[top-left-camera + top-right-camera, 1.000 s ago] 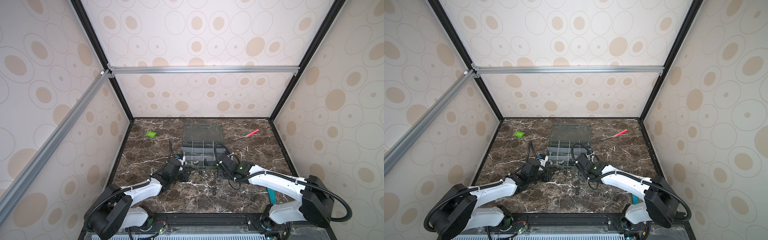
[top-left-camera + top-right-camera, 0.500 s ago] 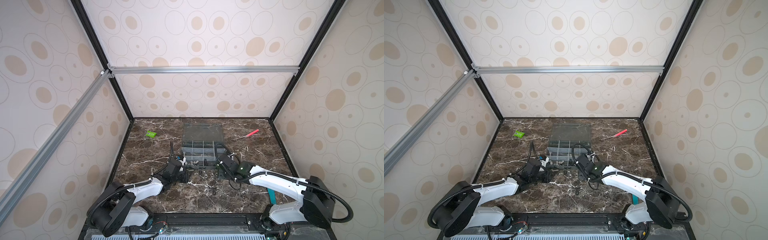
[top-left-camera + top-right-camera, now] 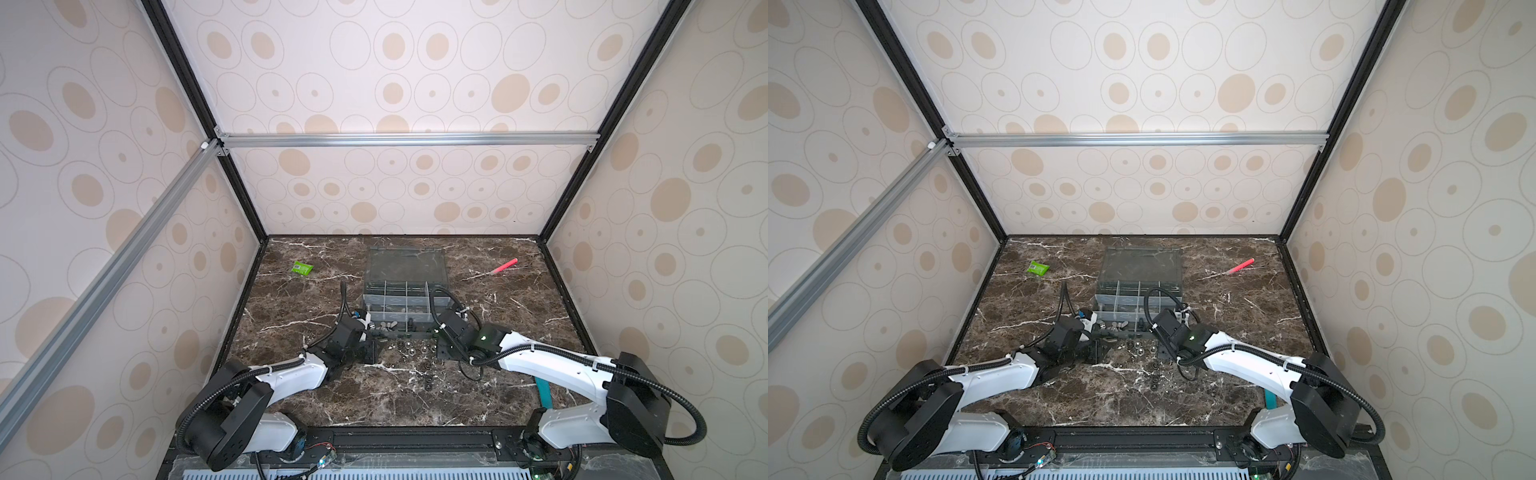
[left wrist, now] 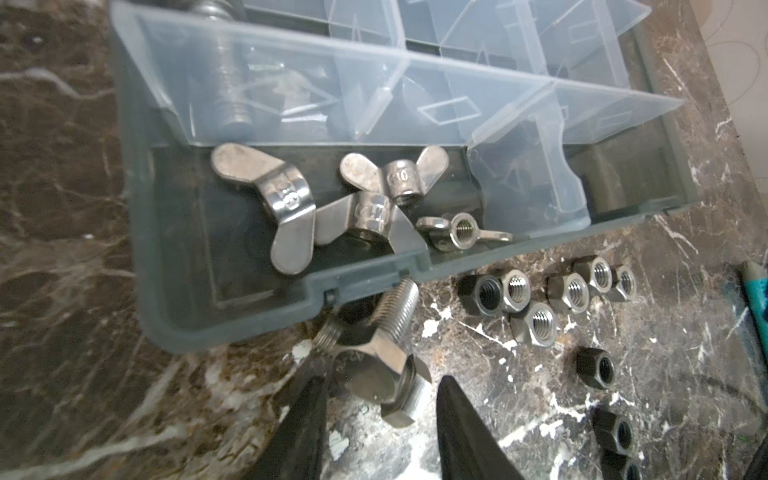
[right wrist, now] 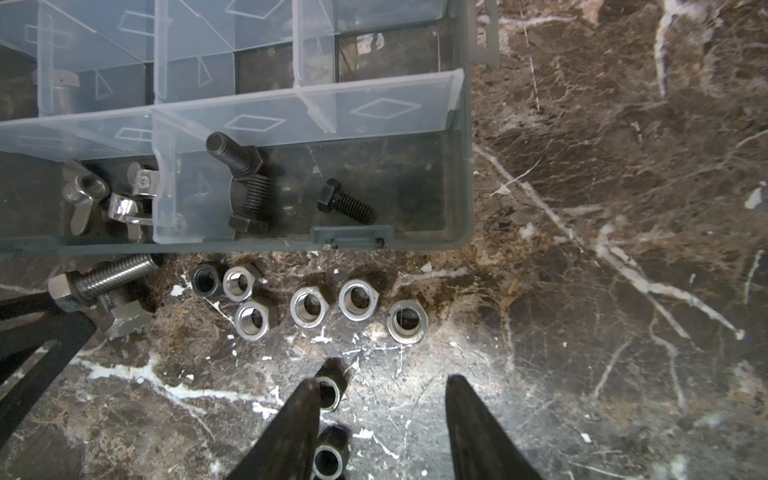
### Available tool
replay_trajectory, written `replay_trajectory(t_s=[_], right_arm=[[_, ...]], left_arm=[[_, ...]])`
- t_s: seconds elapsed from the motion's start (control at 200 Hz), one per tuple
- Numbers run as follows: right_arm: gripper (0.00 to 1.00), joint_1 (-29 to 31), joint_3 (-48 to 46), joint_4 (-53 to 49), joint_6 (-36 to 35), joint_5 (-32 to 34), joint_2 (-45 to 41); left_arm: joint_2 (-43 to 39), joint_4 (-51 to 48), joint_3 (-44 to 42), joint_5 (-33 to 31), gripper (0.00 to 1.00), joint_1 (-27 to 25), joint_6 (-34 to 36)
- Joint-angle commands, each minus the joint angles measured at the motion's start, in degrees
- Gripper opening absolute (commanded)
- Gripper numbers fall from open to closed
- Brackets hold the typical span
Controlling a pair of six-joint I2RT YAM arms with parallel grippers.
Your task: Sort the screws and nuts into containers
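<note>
Your dark marble tabletop (image 3: pixel 316 299) carries the grey organizer box (image 3: pixel 406 268), its lid lying open, just past centre toward 12 o'clock. A green packet (image 3: pixel 302 268) lies at 10 o'clock and a red pen (image 3: pixel 503 267) at 2 o'clock. Loose nuts (image 5: pixel 309 307) and two silver screws (image 4: pixel 386 332) lie on the box's 6 o'clock side.

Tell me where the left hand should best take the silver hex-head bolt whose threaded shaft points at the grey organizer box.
Probably the middle of its threaded shaft, from above, closing across it. This silver hex-head bolt lies on top of a second silver bolt, so the shaft is exposed; its tip is close to the grey organizer box's front wall, leaving little room endwise.
</note>
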Motion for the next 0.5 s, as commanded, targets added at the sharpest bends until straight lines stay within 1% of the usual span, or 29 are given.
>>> replay_trajectory(t_s=[0.0,0.235,0.495], right_arm=[[0.53,-0.18,-0.7,-0.36,1.08,1.28,-1.2],[0.53,-0.15,-0.88,-0.59,1.18,1.33,-1.49],[0.53,-0.12,-1.33,-0.35,1.62,1.38,-1.93]], left_arm=[[1.15,0.11,2.31,-1.3,0.45,0.68,-0.27],[2.65,0.82,3.39,-0.29,0.45,0.68,0.18],[3.75,1.37,4.03,-0.46,0.42,0.82,0.8]])
